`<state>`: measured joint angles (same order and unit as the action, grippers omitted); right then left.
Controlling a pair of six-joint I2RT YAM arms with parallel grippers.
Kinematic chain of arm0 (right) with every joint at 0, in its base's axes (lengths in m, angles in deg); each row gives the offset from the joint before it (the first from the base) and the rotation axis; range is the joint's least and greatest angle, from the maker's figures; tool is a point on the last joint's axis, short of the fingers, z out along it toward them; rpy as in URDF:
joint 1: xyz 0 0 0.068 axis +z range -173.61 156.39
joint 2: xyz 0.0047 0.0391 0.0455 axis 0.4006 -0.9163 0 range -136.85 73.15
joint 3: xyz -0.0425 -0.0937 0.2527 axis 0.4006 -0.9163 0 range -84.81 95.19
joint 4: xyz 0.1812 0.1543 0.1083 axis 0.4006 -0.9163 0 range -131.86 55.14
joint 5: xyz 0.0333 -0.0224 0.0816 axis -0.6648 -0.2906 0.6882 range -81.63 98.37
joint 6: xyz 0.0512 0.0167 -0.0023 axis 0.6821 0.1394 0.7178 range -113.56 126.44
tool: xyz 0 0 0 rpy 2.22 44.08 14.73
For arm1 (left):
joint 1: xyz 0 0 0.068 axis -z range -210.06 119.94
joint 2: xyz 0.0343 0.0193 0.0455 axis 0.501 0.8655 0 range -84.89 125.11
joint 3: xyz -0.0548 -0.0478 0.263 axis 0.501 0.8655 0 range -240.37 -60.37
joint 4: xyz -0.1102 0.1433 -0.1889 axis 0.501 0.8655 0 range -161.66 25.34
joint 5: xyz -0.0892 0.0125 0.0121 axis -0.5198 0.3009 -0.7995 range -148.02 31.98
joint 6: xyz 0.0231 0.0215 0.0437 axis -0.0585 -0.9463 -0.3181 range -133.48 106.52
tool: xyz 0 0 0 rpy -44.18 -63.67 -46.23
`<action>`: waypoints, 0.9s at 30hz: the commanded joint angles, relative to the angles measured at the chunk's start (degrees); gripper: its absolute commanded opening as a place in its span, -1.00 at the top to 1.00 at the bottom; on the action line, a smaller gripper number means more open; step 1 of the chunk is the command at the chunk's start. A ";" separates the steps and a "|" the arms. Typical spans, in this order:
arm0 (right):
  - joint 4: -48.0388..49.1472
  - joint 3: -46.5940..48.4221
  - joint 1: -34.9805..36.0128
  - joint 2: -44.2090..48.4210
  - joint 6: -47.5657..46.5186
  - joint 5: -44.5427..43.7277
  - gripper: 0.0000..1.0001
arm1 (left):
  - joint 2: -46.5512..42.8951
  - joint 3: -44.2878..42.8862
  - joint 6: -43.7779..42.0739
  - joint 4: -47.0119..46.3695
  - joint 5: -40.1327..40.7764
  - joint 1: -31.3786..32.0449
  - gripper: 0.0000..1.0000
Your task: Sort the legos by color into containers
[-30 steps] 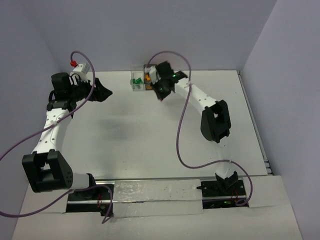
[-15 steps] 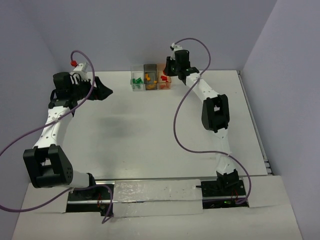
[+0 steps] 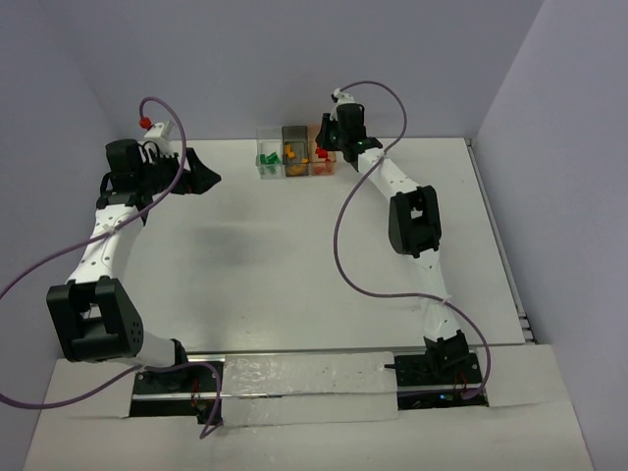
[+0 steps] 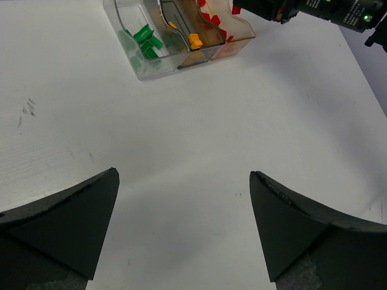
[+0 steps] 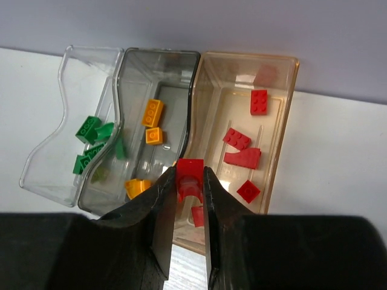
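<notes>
Red brick [image 5: 190,167] is pinched by right gripper [image 5: 188,179] over lower-left rim of orange-tinted box [image 5: 248,55]; left gripper [image 4: 182,173] is seen spread, well apart from it.

The overhead camera sits high above and behind my two bases [image 3: 437,378]. It tilts down and forward, far enough off to take in the whole tabletop [image 3: 294,255] up to the back wall [image 3: 294,59]. The camera on my left wrist looks forward and down across the tabletop from a middling distance. My left gripper [image 4: 184,226] frames its lower edge and the row of containers [image 4: 181,42] lies along its top. My right wrist camera looks forward and down from close above those containers, with my right gripper [image 5: 189,181] rising from the bottom edge. All three views share the containers. The left wrist view also catches part of my right arm [image 4: 314,9] in its top right corner.
</notes>
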<state>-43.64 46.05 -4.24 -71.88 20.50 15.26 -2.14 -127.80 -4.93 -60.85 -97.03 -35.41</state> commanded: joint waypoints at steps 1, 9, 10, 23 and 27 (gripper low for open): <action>2.81 1.96 0.48 0.02 -0.35 -1.20 0.11 | 0.74 -3.39 0.50 -1.50 0.86 0.17 -0.98; 1.21 2.25 1.02 4.39 -1.42 2.13 -0.65 | 0.75 -4.55 0.01 -0.38 2.80 0.20 -0.98; 0.88 2.12 1.13 5.27 -1.76 2.49 -0.66 | 0.83 -4.70 -0.09 -0.18 2.97 0.16 -0.98; -12.24 -20.90 1.59 37.18 -8.27 5.11 -0.86 | -0.31 -5.42 -3.59 5.85 17.03 5.09 -0.98; -13.60 -37.44 1.60 50.58 -10.60 3.35 -1.00 | -2.86 -1.69 -5.55 6.97 26.90 10.05 -0.99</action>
<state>-53.49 19.62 -2.93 -29.34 13.14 19.51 -1.34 -131.60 -8.17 -55.87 -80.45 -28.59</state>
